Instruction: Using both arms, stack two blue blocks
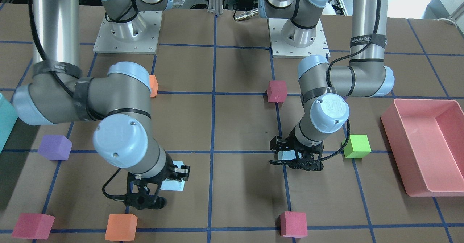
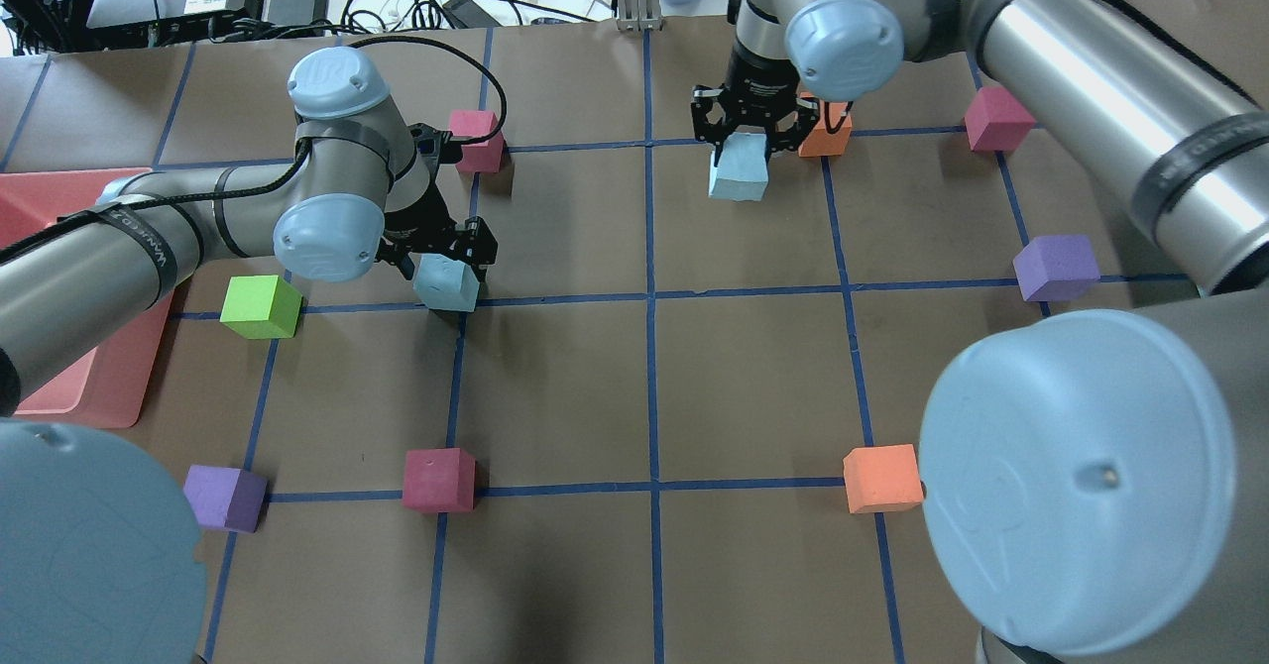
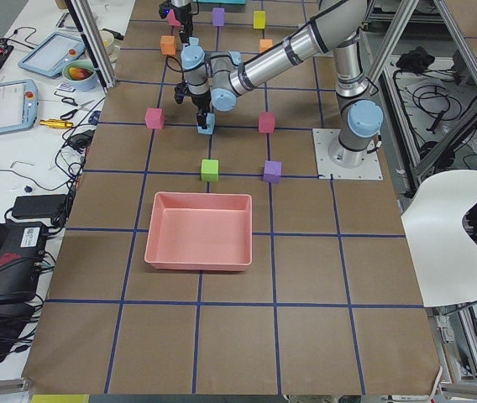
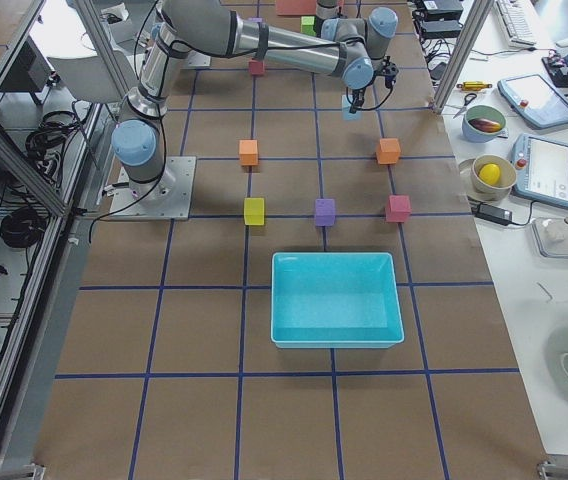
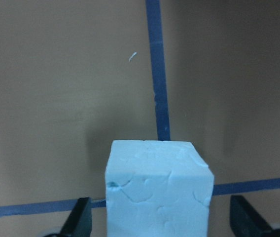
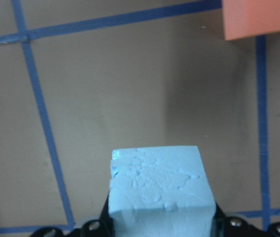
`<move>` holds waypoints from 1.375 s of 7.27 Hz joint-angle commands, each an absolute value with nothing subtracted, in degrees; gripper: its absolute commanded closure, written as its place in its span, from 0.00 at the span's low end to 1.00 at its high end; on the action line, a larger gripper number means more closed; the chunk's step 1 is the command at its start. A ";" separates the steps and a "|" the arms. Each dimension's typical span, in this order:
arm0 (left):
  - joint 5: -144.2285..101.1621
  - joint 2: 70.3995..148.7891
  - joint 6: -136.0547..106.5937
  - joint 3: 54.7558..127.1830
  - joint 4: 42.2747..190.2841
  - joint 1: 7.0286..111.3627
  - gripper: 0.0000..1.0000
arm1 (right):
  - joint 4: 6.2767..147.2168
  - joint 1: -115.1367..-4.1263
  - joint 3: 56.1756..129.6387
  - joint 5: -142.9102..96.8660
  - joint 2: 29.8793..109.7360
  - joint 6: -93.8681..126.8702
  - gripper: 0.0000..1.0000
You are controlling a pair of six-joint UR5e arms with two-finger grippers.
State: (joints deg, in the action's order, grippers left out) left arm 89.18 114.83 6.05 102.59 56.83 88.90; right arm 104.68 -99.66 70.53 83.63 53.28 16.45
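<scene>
One pale blue block (image 2: 446, 282) sits on the table by a blue tape crossing. My left gripper (image 2: 443, 253) is low over it and open. In the left wrist view the block (image 5: 158, 190) stands between the fingers (image 5: 80, 217) with a gap on each side. My right gripper (image 2: 749, 134) is shut on the other blue block (image 2: 739, 170), well above the table. In the right wrist view that block (image 6: 160, 185) fills the space between the jaws. The front view shows the left gripper (image 1: 295, 156) and right gripper (image 1: 170, 177), with both blocks mostly hidden.
An orange cube (image 2: 825, 134) lies right beside my right gripper, and a maroon cube (image 2: 476, 139) just beyond my left wrist. A green cube (image 2: 260, 305) and pink tray (image 2: 59, 198) are left of the left gripper. Purple (image 2: 1056, 268), orange (image 2: 880, 478) and maroon (image 2: 438, 479) cubes lie around.
</scene>
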 commanded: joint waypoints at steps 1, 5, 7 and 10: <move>89.21 115.22 6.06 102.66 55.29 88.86 0.01 | 105.21 -104.22 63.74 83.50 46.34 19.50 1.00; 88.95 115.14 9.06 102.04 53.53 88.68 0.85 | 106.08 -105.12 63.54 83.41 43.42 20.30 1.00; 89.38 114.18 8.70 101.52 53.61 88.68 0.89 | 107.49 -105.20 63.72 83.41 42.89 19.95 0.06; 88.77 114.52 2.38 96.88 56.14 89.21 0.89 | 107.23 -105.21 63.46 83.32 44.46 20.22 0.00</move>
